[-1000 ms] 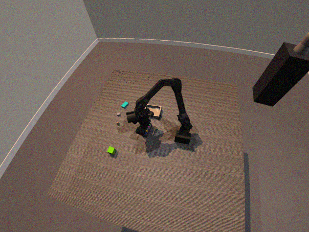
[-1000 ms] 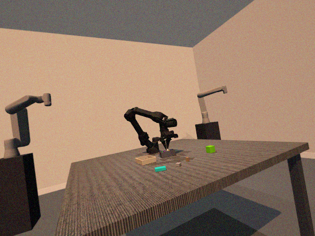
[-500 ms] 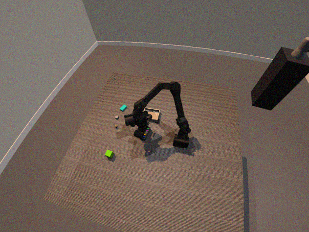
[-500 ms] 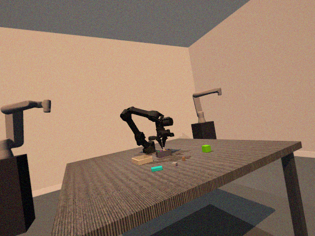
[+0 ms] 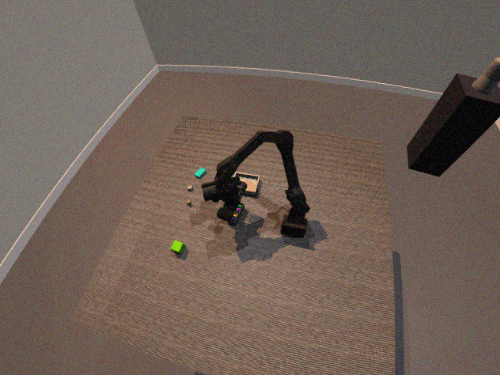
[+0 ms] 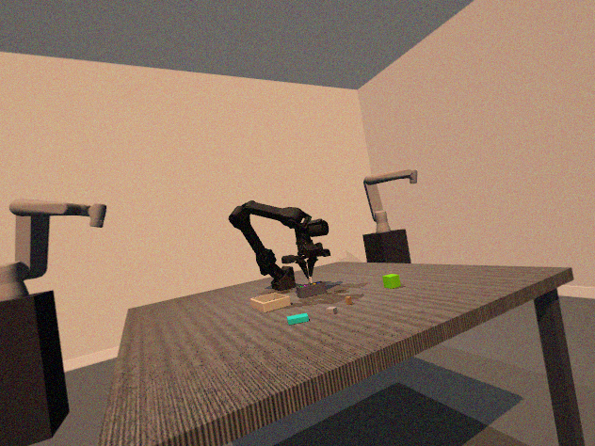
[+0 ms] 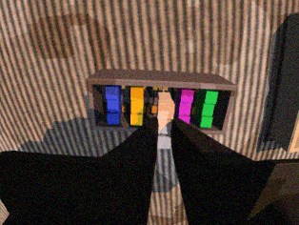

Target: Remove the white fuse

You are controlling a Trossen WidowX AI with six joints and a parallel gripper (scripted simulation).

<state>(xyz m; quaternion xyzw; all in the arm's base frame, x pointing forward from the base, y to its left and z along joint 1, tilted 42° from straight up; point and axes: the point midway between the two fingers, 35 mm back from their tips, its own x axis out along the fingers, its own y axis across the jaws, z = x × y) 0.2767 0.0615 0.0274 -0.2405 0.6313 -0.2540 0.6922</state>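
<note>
My gripper is shut on the white fuse, upright above the dark fuse block. The fuse looks raised over its slot; whether its lower end is fully clear of the block cannot be told. Blue, yellow, magenta and green fuses stand in the block, two on each side of the white one. The tan tray lies beside the block, past its green end. In the top view the arm hides the fingertips.
A cyan block, a small grey cube and a small orange-brown piece lie on the far side of the block from the arm's base. A green cube stands farther off, away from the tray.
</note>
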